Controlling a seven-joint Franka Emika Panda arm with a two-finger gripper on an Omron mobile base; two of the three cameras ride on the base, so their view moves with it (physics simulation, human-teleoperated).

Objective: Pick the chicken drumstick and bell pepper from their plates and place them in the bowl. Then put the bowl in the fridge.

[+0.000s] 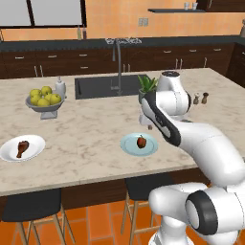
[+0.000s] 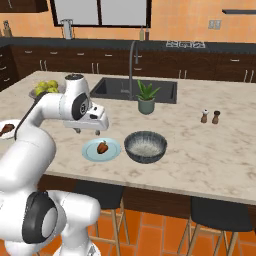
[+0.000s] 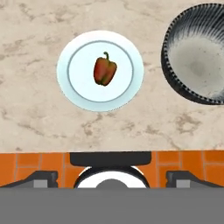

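Left base view: marble counter (image 1: 95, 134) with a sink set into it. Chicken drumstick (image 1: 22, 148) lies on the white plate (image 1: 34, 149) near the counter's left front edge; bell pepper (image 1: 141, 141) sits on the pale blue plate (image 1: 129, 146) at centre front. Fruit bowl (image 1: 44, 101) of yellow-green fruit stands behind the white plate; potted plant (image 1: 147, 85) is partly behind the arm. Right base view: end effector (image 2: 80, 130) hangs above the blue plate, off the surface; whether its fingers are apart or together I cannot tell. Dark grey bowl (image 2: 145, 146) sits just right of the blue plate, near but apart. Salt and pepper shakers (image 2: 210, 117) stand further right. Hand view: looking down, pepper lies centred on the blue plate, stem up-frame; bowl at upper right, holding nothing; fingertips (image 3: 41, 177) low at the frame's bottom corners.
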